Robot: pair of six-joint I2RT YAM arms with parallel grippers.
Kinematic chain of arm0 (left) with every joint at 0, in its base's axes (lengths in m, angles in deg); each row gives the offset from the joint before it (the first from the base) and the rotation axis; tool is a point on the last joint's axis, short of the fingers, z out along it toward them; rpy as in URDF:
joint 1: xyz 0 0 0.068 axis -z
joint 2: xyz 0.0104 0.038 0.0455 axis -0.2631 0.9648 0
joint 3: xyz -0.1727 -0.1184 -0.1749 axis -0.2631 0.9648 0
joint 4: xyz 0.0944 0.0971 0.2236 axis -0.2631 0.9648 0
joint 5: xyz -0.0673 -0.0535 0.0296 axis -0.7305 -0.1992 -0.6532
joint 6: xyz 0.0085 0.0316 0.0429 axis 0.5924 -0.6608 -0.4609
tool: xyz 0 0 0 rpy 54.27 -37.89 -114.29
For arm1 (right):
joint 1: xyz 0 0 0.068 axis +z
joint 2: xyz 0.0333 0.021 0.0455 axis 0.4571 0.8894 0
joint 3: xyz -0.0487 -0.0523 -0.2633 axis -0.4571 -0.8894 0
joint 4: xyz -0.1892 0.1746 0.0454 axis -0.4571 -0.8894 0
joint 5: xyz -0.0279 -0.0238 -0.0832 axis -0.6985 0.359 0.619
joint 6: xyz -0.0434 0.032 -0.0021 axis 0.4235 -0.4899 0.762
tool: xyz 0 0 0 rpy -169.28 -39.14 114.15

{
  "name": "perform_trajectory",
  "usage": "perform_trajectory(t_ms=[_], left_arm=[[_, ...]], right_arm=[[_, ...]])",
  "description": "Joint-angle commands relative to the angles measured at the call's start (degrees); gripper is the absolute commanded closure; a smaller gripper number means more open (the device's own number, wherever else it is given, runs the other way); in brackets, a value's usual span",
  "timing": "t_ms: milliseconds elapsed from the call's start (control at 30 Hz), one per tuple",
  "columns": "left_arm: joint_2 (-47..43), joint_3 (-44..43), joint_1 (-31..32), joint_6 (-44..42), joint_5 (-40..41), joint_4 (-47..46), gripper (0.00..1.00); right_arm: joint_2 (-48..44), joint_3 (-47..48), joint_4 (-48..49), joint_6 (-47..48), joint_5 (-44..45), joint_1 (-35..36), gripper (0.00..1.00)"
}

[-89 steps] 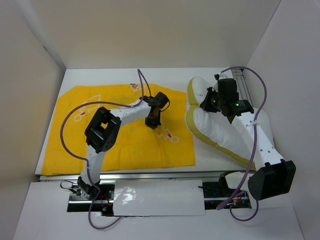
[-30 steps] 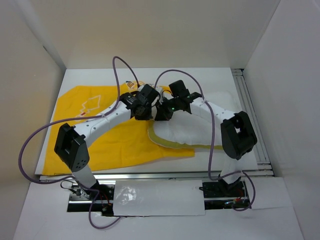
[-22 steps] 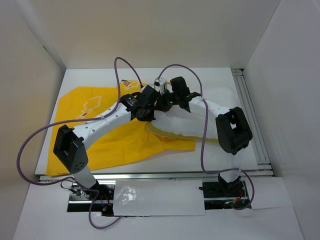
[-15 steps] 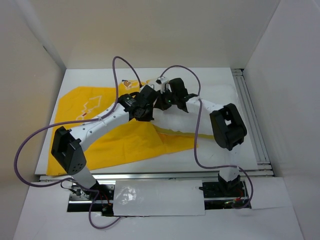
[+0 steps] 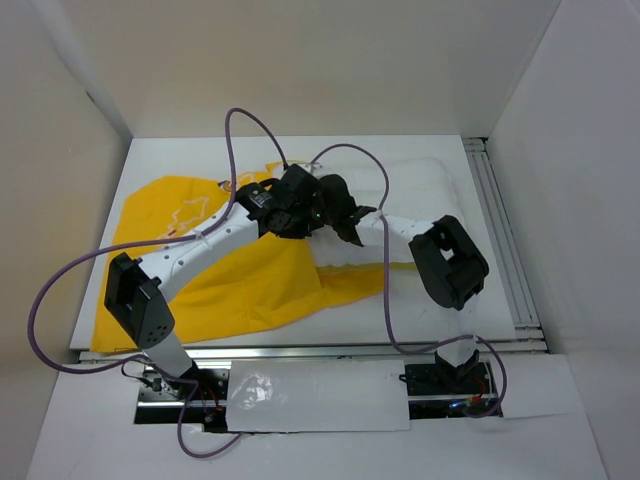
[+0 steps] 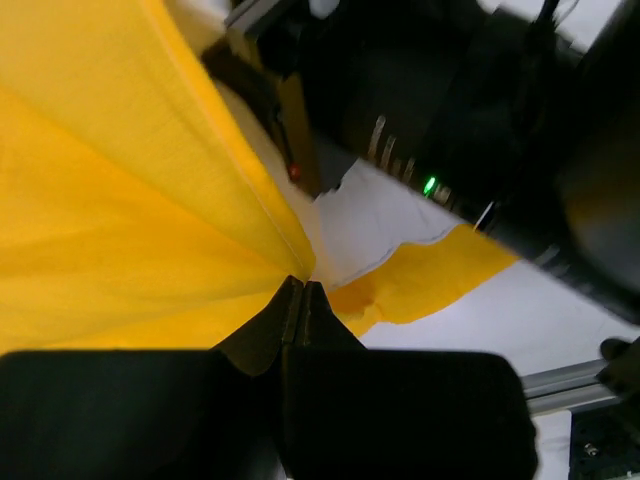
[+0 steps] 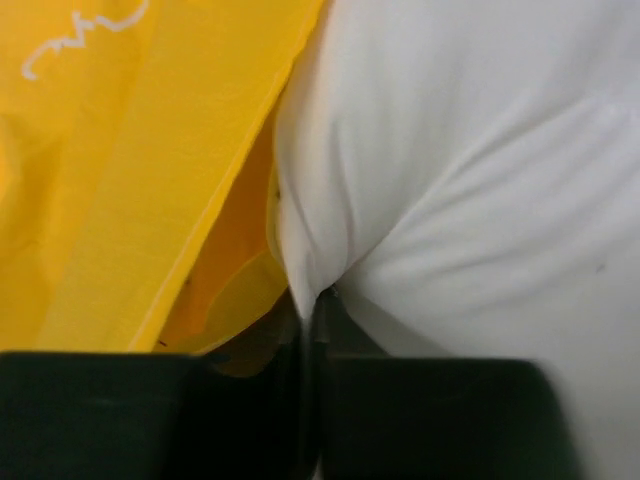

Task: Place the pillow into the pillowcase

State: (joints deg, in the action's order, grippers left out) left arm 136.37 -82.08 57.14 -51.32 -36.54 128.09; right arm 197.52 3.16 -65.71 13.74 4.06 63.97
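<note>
The yellow pillowcase [image 5: 215, 265] lies rumpled on the left half of the table, its right edge lifted at the middle. My left gripper [image 5: 292, 212] is shut on that lifted edge; in the left wrist view the yellow cloth [image 6: 130, 210] fans out from the closed jaws. The white pillow [image 5: 405, 195] lies at the right, its left end at the case's opening. My right gripper [image 5: 335, 212] is shut on a pinch of the pillow [image 7: 470, 170], right beside the left gripper. The case's yellow hem [image 7: 180, 180] shows next to the pillow in the right wrist view.
White walls enclose the table at the back and on both sides. A metal rail [image 5: 500, 240] runs along the table's right edge. Purple cables [image 5: 250, 125] loop above both arms. The right arm's elbow [image 5: 445, 262] sits over the pillow's near edge.
My right gripper has dragged the pillow leftward from the right side to the case's opening. My left gripper has raised the case's edge, bunching the case to the left.
</note>
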Motion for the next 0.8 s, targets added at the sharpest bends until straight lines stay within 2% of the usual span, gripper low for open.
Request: perform_trajectory(t_ms=[0,100,133,167,200,233,267,367,467,567,667,700,767], left_arm=[[1.19,-2.13,0.56,0.03,-1.81,0.23,1.00],[1.19,-2.13,0.56,0.74,-1.82,1.36,0.98],[1.19,-2.13,0.56,1.26,-1.82,2.33,0.77],[1.19,-1.52,0.56,1.26,-1.21,3.65,0.66],[1.19,-1.52,0.56,1.87,-1.20,3.66,0.57],[0.50,-0.82,0.56,1.88,-1.20,4.36,0.49],[0.49,-0.81,0.56,1.88,-1.20,4.36,0.33],[-1.87,0.42,-0.05,2.41,-0.68,4.36,0.21],[-2.50,-0.10,-3.29,2.41,-0.58,4.36,0.00],[-3.02,-1.42,-8.73,1.71,-1.98,4.36,0.00],[0.39,-4.49,-13.22,0.03,-4.01,3.75,0.00],[1.71,-6.68,-15.76,-1.01,-4.80,3.75,0.00],[6.71,-9.32,-18.67,-2.25,-5.51,3.05,0.00]], right_arm=[[-5.28,-2.04,8.28,-9.63,0.12,1.37,0.76],[-5.90,-2.04,2.76,-10.16,0.11,-0.46,0.43],[-6.68,-2.04,1.27,-10.16,0.11,-1.17,0.31],[-7.91,-2.56,-1.27,-10.16,0.03,-2.74,0.23],[-8.62,-2.57,-2.60,-10.16,0.02,-3.54,0.23],[-10.37,-2.57,-4.01,-10.16,0.02,-4.42,0.17],[-11.25,-3.18,-6.11,-9.29,-1.28,-5.21,0.14],[-15.20,-3.80,-8.23,-8.06,-3.65,-8.12,0.11],[-17.23,-3.01,-10.25,-3.94,-3.67,-9.88,0.08],[-15.06,1.11,-12.62,1.24,-4.01,-11.64,0.08],[-11.28,7.70,-14.47,12.22,-7.60,-13.22,0.08],[-7.87,9.63,-16.13,17.04,-9.01,-14.00,0.08],[-1.90,17.53,-19.04,20.32,-9.56,-14.01,0.08]])
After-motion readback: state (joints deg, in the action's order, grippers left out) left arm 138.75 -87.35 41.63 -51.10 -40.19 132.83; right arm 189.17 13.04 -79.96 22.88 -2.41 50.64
